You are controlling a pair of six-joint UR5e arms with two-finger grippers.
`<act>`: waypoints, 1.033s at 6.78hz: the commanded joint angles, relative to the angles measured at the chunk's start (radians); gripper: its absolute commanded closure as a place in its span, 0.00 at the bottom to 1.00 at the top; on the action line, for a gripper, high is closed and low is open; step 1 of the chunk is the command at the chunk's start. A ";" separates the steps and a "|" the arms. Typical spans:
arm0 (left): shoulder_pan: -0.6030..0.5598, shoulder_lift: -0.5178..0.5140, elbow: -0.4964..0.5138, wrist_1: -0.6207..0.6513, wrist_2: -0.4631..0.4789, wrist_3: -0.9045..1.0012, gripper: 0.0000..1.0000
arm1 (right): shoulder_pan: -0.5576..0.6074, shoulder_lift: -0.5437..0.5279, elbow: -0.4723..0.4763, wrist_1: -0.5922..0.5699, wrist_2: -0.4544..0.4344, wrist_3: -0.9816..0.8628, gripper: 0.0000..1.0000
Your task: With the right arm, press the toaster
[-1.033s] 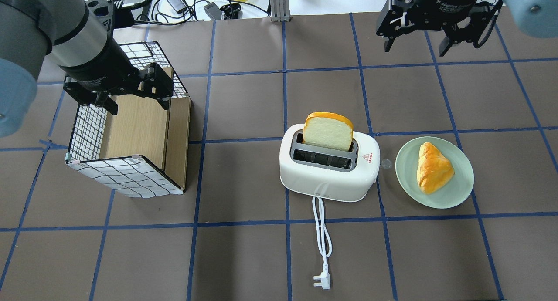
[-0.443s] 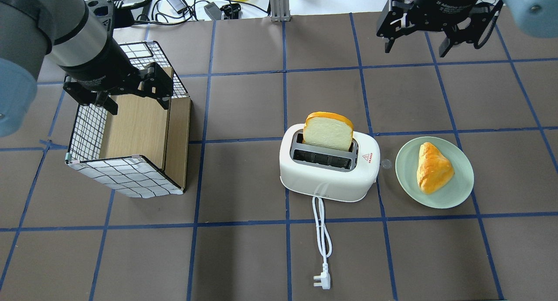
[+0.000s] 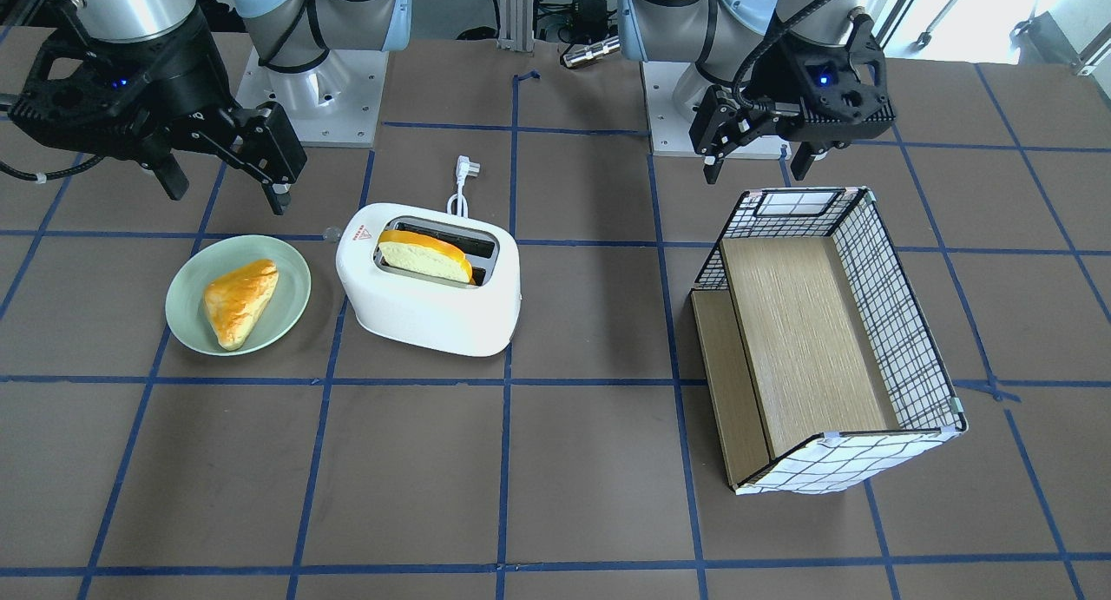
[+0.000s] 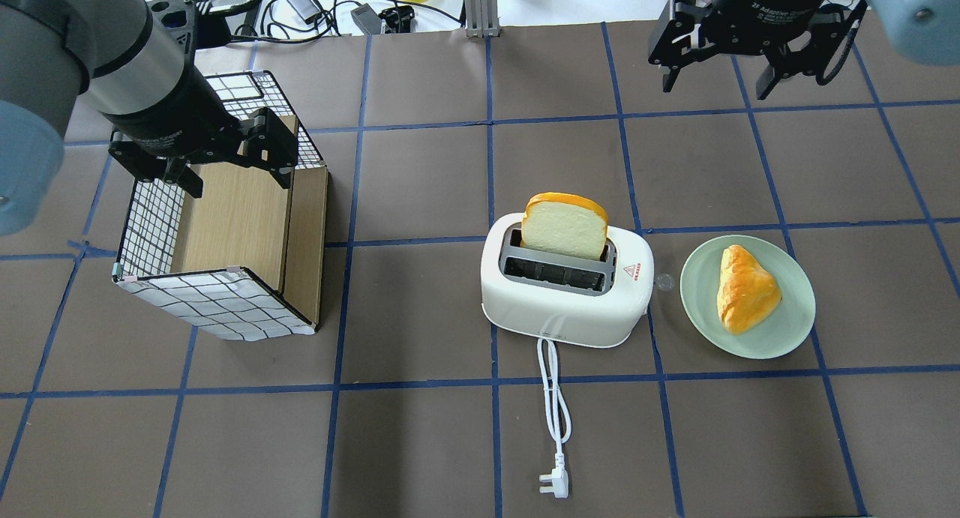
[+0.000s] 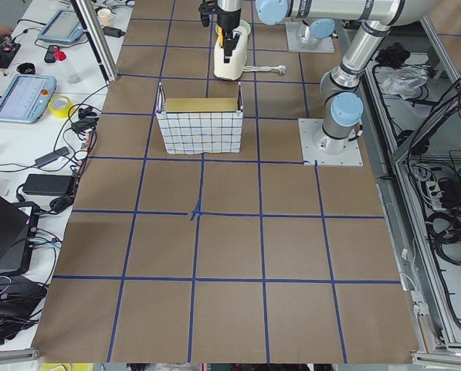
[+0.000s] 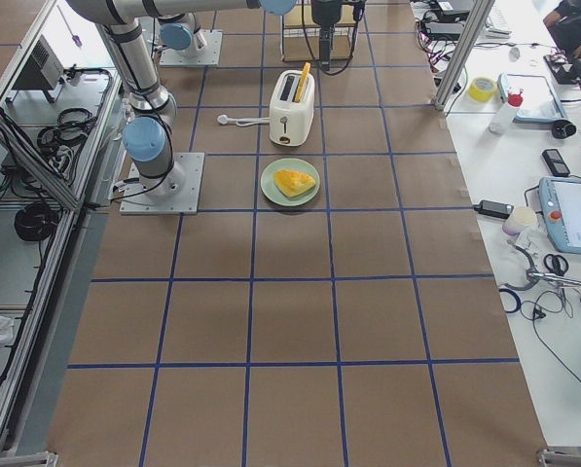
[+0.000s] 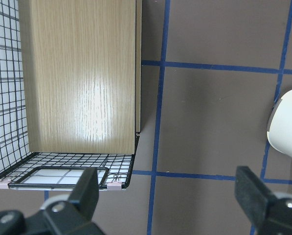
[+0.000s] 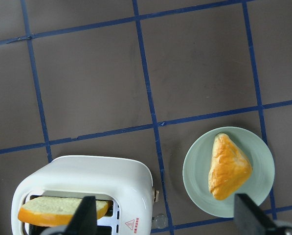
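The white two-slot toaster (image 4: 566, 308) stands mid-table with a bread slice (image 4: 564, 229) upright in its far slot. It also shows in the front view (image 3: 434, 309) and the right wrist view (image 8: 82, 181). Its white cord (image 4: 553, 405) trails toward the robot. My right gripper (image 4: 715, 87) is open and empty, high over the far right of the table, apart from the toaster; it also shows in the front view (image 3: 227, 192). My left gripper (image 4: 238, 184) is open and empty above the grid-patterned box (image 4: 225, 308).
A pale green plate (image 4: 795, 330) with a golden pastry (image 4: 742, 289) sits just right of the toaster. The grid-patterned box with a wooden inside lies on its side at the left. Cables and devices lie beyond the table's far edge.
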 commanded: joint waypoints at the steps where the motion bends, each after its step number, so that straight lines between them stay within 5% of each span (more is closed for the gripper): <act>1: 0.000 0.000 0.000 0.000 0.000 0.000 0.00 | 0.000 -0.003 -0.004 0.096 -0.021 -0.019 0.93; 2: 0.000 0.000 0.000 0.000 0.000 0.000 0.00 | -0.002 -0.004 -0.002 0.118 -0.009 -0.020 1.00; 7: 0.000 0.000 0.000 0.000 0.000 0.000 0.00 | -0.023 0.002 0.010 0.195 0.109 -0.019 1.00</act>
